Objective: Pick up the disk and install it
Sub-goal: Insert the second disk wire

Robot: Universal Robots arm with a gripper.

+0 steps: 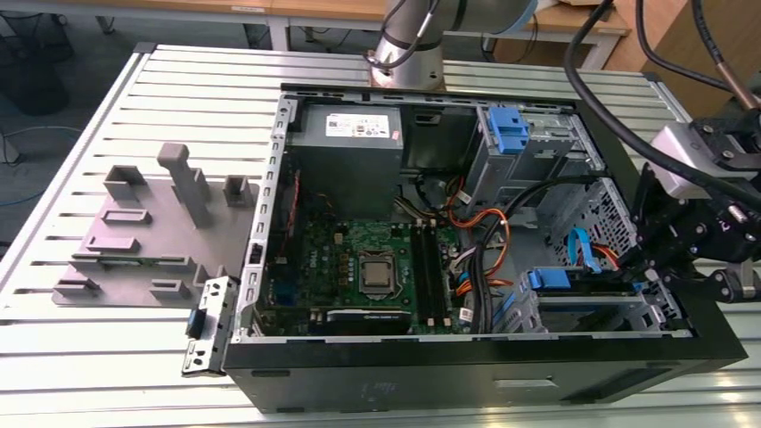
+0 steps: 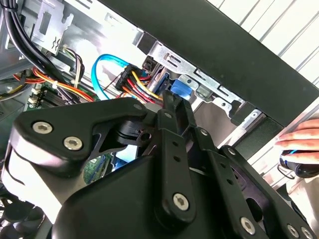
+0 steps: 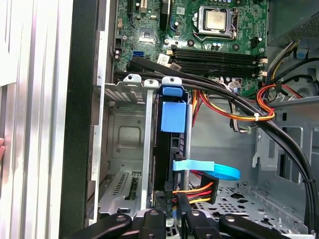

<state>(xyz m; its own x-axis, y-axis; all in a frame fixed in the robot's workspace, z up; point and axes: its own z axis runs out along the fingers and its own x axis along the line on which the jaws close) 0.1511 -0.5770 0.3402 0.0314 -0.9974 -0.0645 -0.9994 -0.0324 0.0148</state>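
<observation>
The disk (image 3: 165, 159) stands on edge inside the metal drive cage (image 3: 124, 134) of the open computer case (image 1: 476, 374), at the exterior view's right. Its blue caddy tab (image 3: 173, 117) sticks out at the end toward the motherboard and also shows as the caddy tab (image 1: 550, 278) in the exterior view. Orange, yellow and red power wires (image 3: 197, 189) and a flat blue cable (image 3: 209, 169) meet at the disk's other end. My gripper (image 3: 172, 218) sits right at that end, in line with the disk. My gripper (image 2: 175, 107) reaches the blue caddy. The black gripper body (image 1: 683, 241) hangs over the case's right wall.
A grey power-supply box (image 1: 347, 129) and a bare blue bracket (image 1: 508, 129) sit at the case's back. The motherboard (image 1: 356, 267) lies on the case floor, with black cable bundles (image 3: 259, 124) across it. A grey fixture plate (image 1: 143, 232) lies outside on the slatted table. A person's hand (image 2: 304, 137) rests beside the case.
</observation>
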